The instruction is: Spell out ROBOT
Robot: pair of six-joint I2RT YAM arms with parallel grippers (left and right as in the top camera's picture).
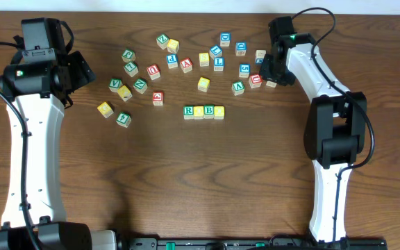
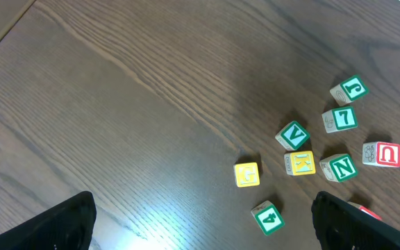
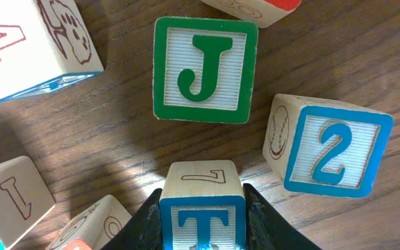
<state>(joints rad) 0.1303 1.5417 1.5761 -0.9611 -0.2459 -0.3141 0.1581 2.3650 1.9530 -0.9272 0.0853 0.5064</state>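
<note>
In the middle of the table four cubes stand in a row: green R (image 1: 188, 110), a yellow-topped cube (image 1: 198, 111), green B (image 1: 209, 110) and a second yellow-topped cube (image 1: 219, 111). At the back right my right gripper (image 1: 266, 68) is down among scattered cubes. The right wrist view has the blue T cube (image 3: 202, 215) between the two black fingers, which press on its left and right sides; the right gripper (image 3: 202, 196) is shut on it. From overhead the T cube is hidden under the gripper. My left gripper (image 1: 82, 69) hovers at the back left, open and empty (image 2: 203, 236).
A green J cube (image 3: 205, 69) lies just ahead of the T cube, and a blue 2 cube (image 3: 332, 153) is close on its right. Many loose letter cubes are spread across the back of the table (image 1: 186, 62). A yellow cube (image 2: 247, 173) and a green 4 cube (image 2: 268, 217) lie below the left gripper.
</note>
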